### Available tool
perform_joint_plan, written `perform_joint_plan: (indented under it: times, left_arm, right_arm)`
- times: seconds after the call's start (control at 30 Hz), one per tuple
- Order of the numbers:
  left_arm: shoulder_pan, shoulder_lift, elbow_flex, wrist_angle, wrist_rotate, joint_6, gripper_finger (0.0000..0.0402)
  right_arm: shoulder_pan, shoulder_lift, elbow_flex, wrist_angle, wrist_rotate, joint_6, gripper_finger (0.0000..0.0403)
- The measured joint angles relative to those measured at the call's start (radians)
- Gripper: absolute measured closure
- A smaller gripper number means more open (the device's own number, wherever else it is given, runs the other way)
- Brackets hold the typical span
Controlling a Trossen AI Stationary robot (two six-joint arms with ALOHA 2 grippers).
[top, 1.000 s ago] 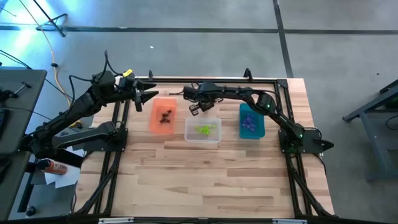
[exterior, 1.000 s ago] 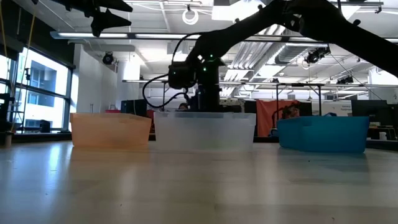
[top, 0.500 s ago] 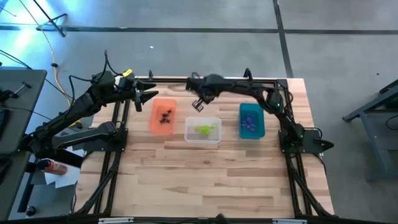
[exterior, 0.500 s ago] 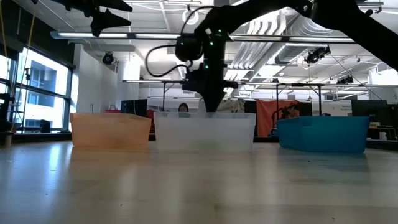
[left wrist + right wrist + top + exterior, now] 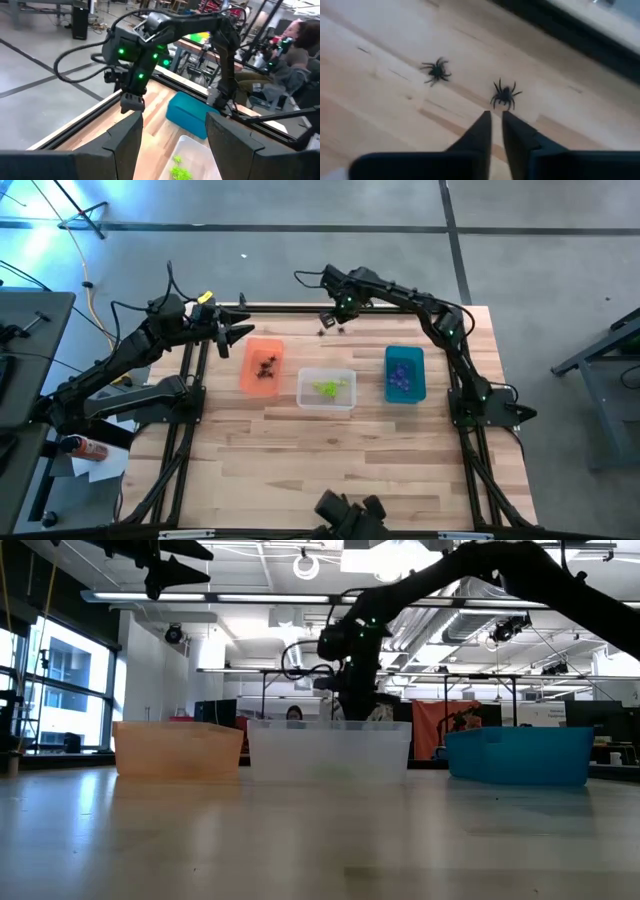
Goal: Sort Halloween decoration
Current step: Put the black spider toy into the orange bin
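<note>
1. The right gripper hangs over the far edge of the table, beyond the clear bin, with its fingers drawn nearly together and nothing between them.
2. Two black spiders lie on the bare wood just ahead of those fingertips: one spider close in front, the other spider a little off to the side, the two apart from each other.
3. The left gripper waits in the air near the far left corner, beside the orange bin; its fingers are half open and empty.
4. The orange bin holds black spiders, the clear bin holds green spiders, and the teal bin holds purple spiders.
5. The three bins sit in a row across the table's far half.
</note>
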Motion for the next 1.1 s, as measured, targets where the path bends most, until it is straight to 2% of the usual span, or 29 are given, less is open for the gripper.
perform_joint_plan:
  times: [0.1, 0.27, 0.5, 0.7, 0.83, 0.93, 1.03, 1.1]
  left_arm:
    - [0.0, 0.0, 0.0, 0.0, -0.028, 0.0, 0.02]
    - [0.0, 0.0, 0.0, 0.0, -0.03, -0.001, 0.02]
    - [0.0, 0.0, 0.0, 0.0, -0.03, -0.001, 0.02]
    - [0.0, 0.0, 0.0, 0.0, -0.03, -0.001, 0.02]
    - [0.0, 0.0, 0.0, -0.001, -0.03, -0.002, 0.02]
    - [0.0, 0.0, 0.0, -0.001, -0.03, -0.002, 0.02]
    - [0.0, 0.0, 0.0, -0.001, -0.03, -0.001, 0.02]
    - [0.0, 0.0, 0.0, -0.002, -0.03, -0.001, 0.02]
  right_arm:
    - [-0.013, 0.038, -0.001, -0.014, -0.031, 0.007, 0.0325]
    - [-0.008, 0.072, -0.002, 0.006, 0.055, 0.046, 0.0243]
    - [-0.009, 0.101, 0.0, 0.035, 0.055, 0.07, 0.0227]
    - [-0.006, 0.138, -0.002, 0.031, 0.012, 0.105, 0.0246]
    - [-0.007, 0.138, -0.001, 0.022, 0.027, 0.129, 0.0274]
    - [-0.006, 0.138, -0.001, 0.007, 0.048, 0.108, 0.0313]
    - [-0.005, 0.138, -0.001, 0.0, 0.06, 0.079, 0.0376]
    - [-0.005, 0.138, -0.001, -0.001, 0.067, 0.07, 0.0393]
